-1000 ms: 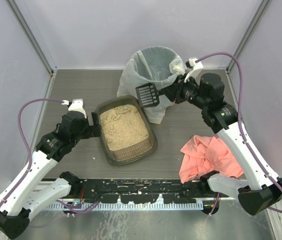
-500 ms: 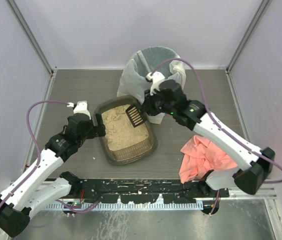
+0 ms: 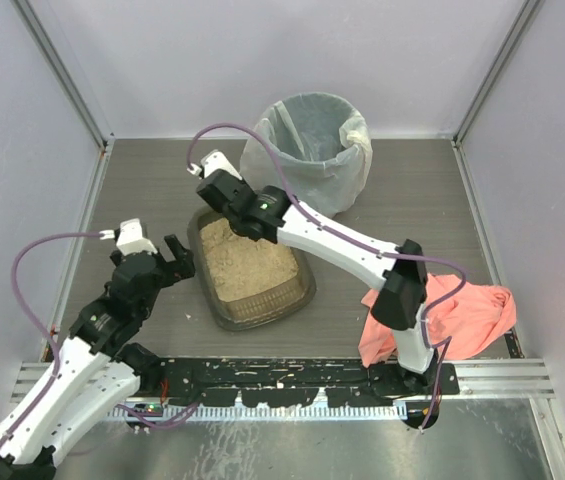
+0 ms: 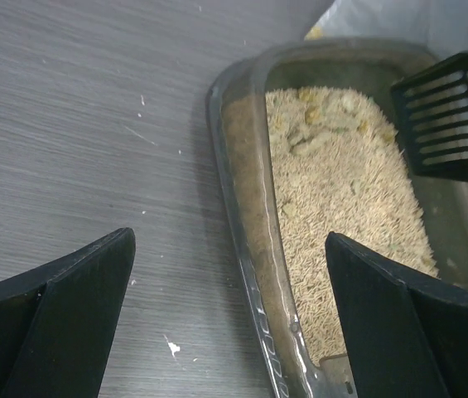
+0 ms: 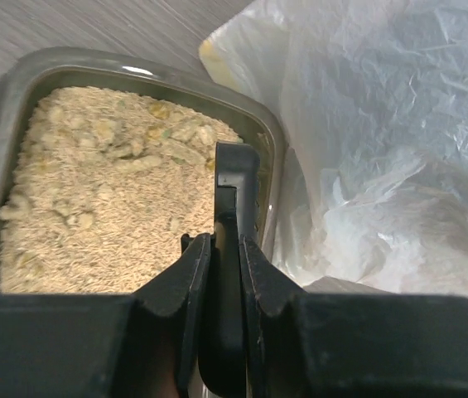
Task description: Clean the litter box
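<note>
The litter box (image 3: 254, 272) is a dark translucent tray of tan granules with some clumps (image 5: 163, 137) at one end. My right gripper (image 5: 224, 242) is shut on the handle of a black slotted scoop (image 4: 457, 116), which shows edge-on (image 5: 235, 186) over the litter by the box wall. From above, that gripper (image 3: 228, 200) hangs over the box's far end and hides the scoop. Just left of the box's left rim (image 4: 246, 249), my left gripper (image 4: 229, 240) stands wide open and holds nothing; it also shows in the top view (image 3: 178, 257).
A round bin lined with a white bag (image 3: 307, 140) stands behind the box, its bag (image 5: 383, 149) draping down beside the box. A pink cloth (image 3: 452, 315) lies at the right near the right arm's base. White specks (image 4: 170, 348) dot the grey table.
My right arm has swung left from the bin, carrying the scoop to the box's far right corner. The left gripper has drawn back a little from the box's left rim.
</note>
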